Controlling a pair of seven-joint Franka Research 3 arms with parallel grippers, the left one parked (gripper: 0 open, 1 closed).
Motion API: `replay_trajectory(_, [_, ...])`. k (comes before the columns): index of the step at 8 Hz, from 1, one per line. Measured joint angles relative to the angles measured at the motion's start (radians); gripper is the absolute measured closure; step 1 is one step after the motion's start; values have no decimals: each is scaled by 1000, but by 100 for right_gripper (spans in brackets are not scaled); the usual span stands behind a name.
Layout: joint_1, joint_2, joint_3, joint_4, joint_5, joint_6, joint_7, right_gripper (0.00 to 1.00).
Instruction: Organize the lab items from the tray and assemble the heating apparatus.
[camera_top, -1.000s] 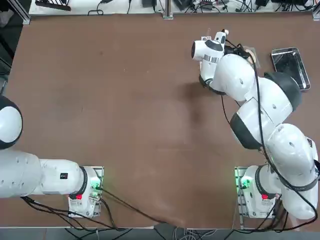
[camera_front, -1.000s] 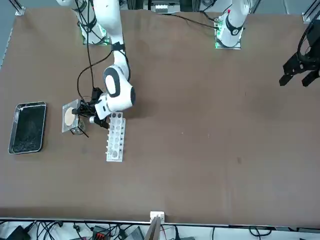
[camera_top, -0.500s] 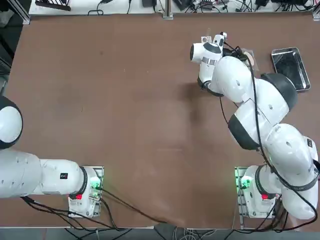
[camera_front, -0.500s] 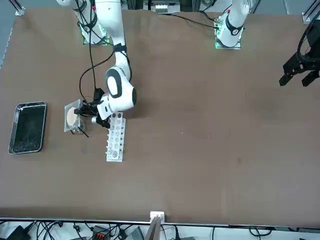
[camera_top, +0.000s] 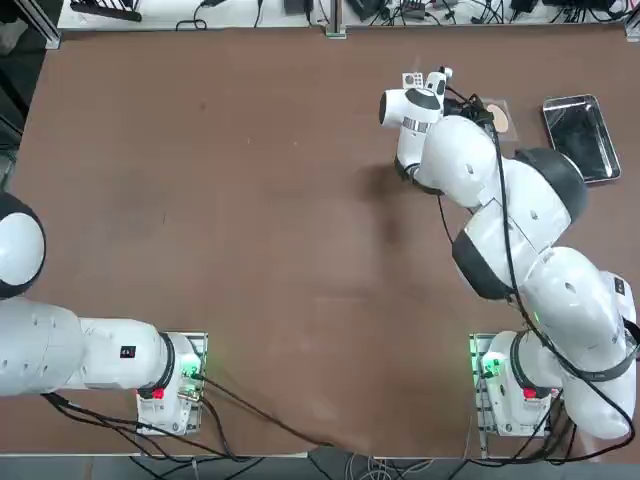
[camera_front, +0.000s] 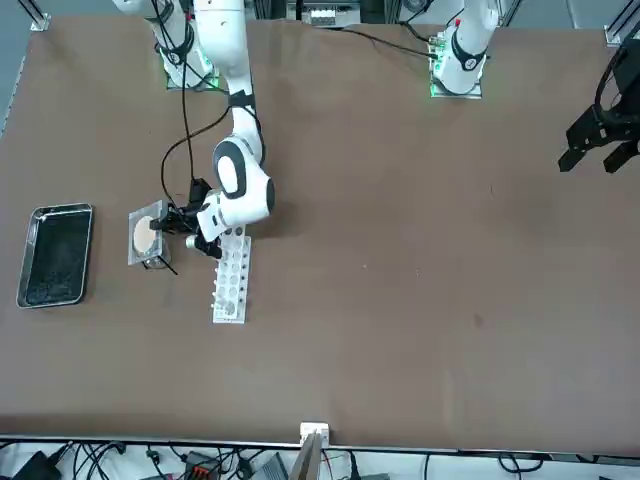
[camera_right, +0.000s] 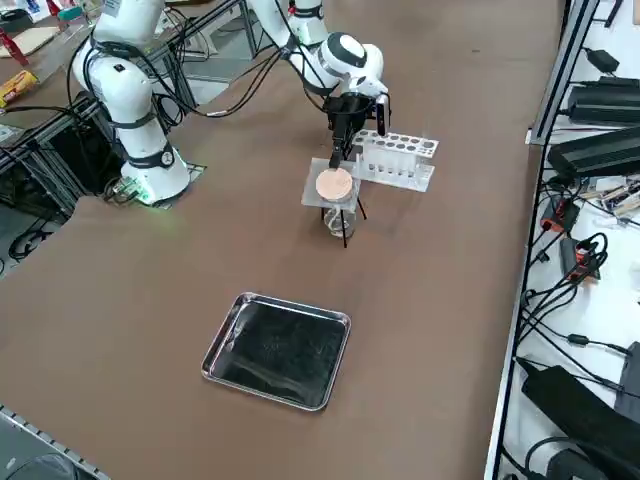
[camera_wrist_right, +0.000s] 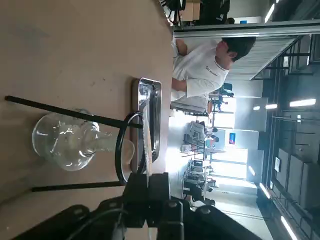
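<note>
Mesh (camera_right: 334, 185) sits level on top of the tripod (camera_right: 344, 222), tan centre up, directly below and in front of the right gripper (camera_right: 341, 150). Burner (camera_right: 338, 216) stands on the surface inside the tripod legs, under the mesh. The stack is just beside the end of the white rack (camera_right: 396, 158), on the side toward the tray (camera_right: 278, 351). Tray lies well apart from the stack, nearer the surface's edge, nothing in it.

Gripper: fingers pressed together on the near edge of the mesh (camera_wrist_right: 145, 135); wrist view shows the thin plate edge-on, running into the closed fingertips (camera_wrist_right: 148, 181). Gripper tilted down toward the stack from the rack side.

Wrist view alone shows the tripod ring (camera_wrist_right: 124, 147) lying just under the mesh, the two black legs, and the round clear burner (camera_wrist_right: 67, 140) with its neck pointing into the ring. It also shows the tray (camera_wrist_right: 150, 115) beyond, and a person in a white shirt (camera_wrist_right: 202, 70) past the surface's edge.

Top view: the arm covers part of the stack; much of the mesh (camera_top: 498, 117) shows, with the tray (camera_top: 578, 137) to its right. Front view gives the layout plainly: tray (camera_front: 56, 255), mesh (camera_front: 146, 235), gripper (camera_front: 180, 226), rack (camera_front: 231, 275) in a row.
</note>
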Motion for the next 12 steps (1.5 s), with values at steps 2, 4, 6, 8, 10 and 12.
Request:
replay_trajectory(2, [-4, 5, 0, 0, 0, 0, 0, 98])
replay_trajectory(4, [-4, 11, 0, 0, 0, 0, 0, 97])
replay_trajectory(6, [-4, 18, 0, 3, 0, 0, 0, 95])
replay_trajectory(8, [-4, 19, 0, 3, 0, 0, 0, 92])
replay_trajectory(10, [-4, 19, 0, 4, 1, 0, 0, 83])
replay_trajectory(12, [-4, 19, 0, 5, 1, 0, 0, 47])
